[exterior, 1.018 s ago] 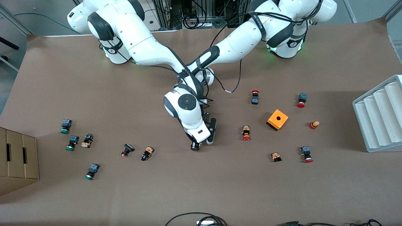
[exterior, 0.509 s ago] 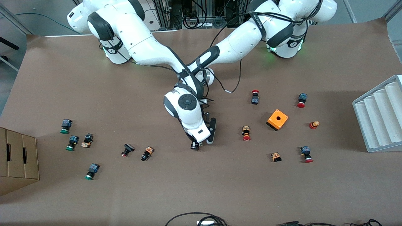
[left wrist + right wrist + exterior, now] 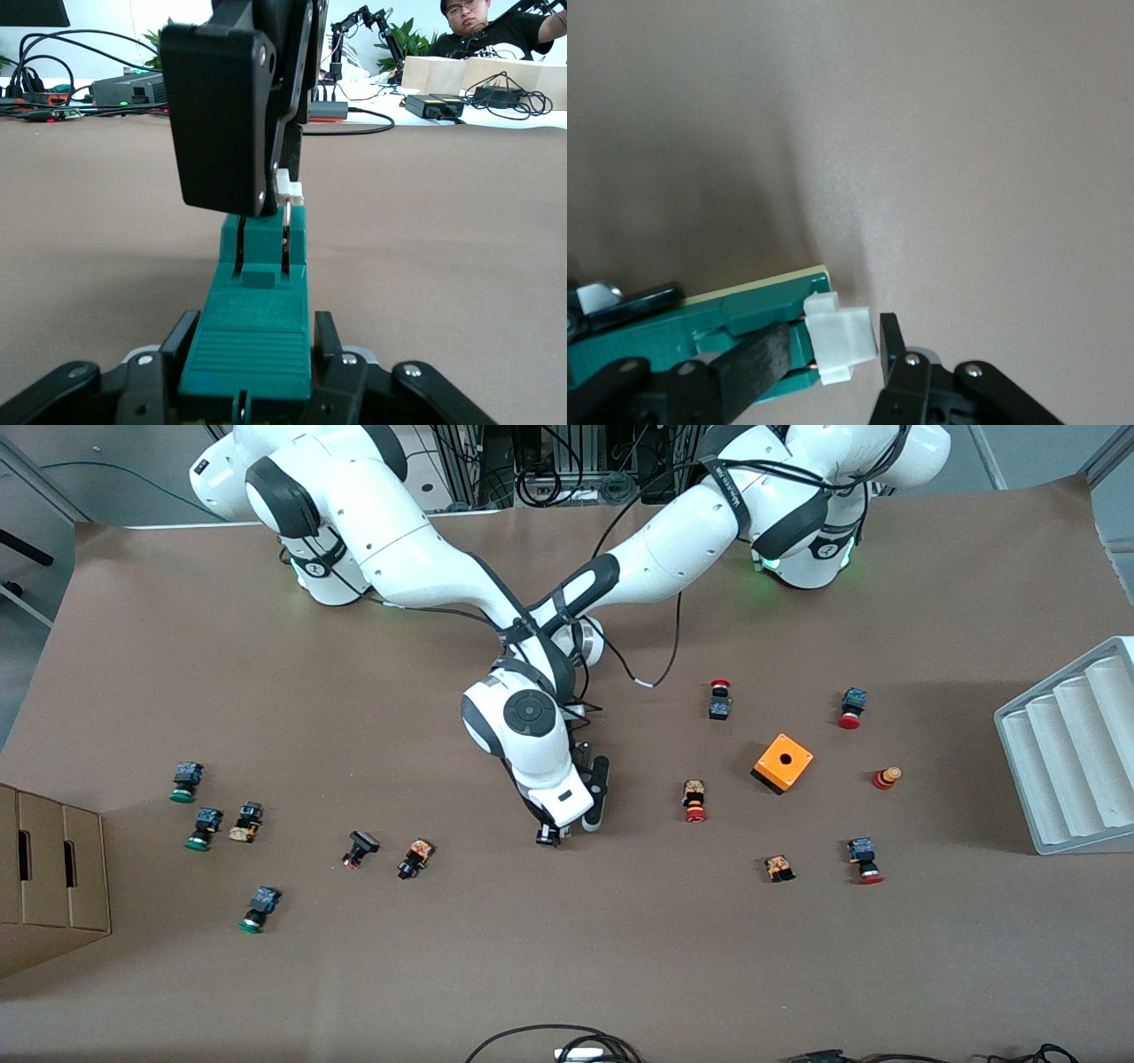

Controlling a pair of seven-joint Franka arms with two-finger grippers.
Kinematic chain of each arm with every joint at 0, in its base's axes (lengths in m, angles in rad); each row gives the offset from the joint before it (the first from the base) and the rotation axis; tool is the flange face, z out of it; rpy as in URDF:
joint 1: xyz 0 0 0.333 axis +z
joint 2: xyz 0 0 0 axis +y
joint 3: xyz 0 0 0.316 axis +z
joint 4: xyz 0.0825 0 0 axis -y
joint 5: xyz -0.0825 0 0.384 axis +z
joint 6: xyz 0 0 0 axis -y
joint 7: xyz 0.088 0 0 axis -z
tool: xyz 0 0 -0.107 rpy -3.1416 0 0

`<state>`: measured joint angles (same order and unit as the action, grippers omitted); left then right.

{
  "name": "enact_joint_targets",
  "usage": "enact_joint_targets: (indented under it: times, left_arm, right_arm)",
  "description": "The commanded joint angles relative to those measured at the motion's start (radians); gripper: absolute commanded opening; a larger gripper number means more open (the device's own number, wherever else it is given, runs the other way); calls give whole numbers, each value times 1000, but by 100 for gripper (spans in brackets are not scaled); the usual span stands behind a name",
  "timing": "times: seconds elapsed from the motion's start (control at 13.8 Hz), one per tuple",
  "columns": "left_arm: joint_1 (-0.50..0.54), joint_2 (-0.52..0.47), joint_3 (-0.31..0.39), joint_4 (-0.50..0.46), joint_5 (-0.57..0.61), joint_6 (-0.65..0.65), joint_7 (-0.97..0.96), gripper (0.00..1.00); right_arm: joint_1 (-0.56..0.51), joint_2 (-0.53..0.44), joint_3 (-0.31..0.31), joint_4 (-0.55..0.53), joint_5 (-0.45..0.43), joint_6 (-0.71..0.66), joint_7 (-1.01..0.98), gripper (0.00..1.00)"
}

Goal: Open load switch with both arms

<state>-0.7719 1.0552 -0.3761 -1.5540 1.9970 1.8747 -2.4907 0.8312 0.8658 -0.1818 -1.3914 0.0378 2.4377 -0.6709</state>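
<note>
The load switch (image 3: 257,266) is a narrow green block, and my left gripper (image 3: 252,335) is shut on one end of it, low over the middle of the table. A white sliding piece (image 3: 846,332) sticks out of the other end of the load switch (image 3: 744,310). My right gripper (image 3: 835,343) is open around that piece. One of its fingers (image 3: 753,359) lies against the switch and the other stands a sliver off the white piece. In the front view the right gripper (image 3: 570,831) points down from the crossed arms. There the switch and the left gripper are hidden under the right hand.
An orange box (image 3: 783,762) with a hole and several red-capped push buttons (image 3: 695,800) lie toward the left arm's end. Green-capped buttons (image 3: 204,828) and a cardboard box (image 3: 53,868) are toward the right arm's end. A grey ribbed tray (image 3: 1072,753) sits at the table's edge.
The right gripper's tips have shifted very slightly away from the front camera. The left arm has not moved.
</note>
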Motion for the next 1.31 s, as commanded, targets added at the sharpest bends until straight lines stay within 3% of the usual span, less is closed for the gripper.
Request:
enact_joint_targets:
  times: [0.0, 1.24]
  left_arm:
    - [-9, 52, 2, 28, 3, 40, -25, 60]
    - [-10, 52, 3, 28, 3, 40, -27, 59]
  right_arm:
    - [8, -33, -2, -32, 14, -29, -4, 51]
    - [16, -48, 1, -67, 14, -29, -1, 45]
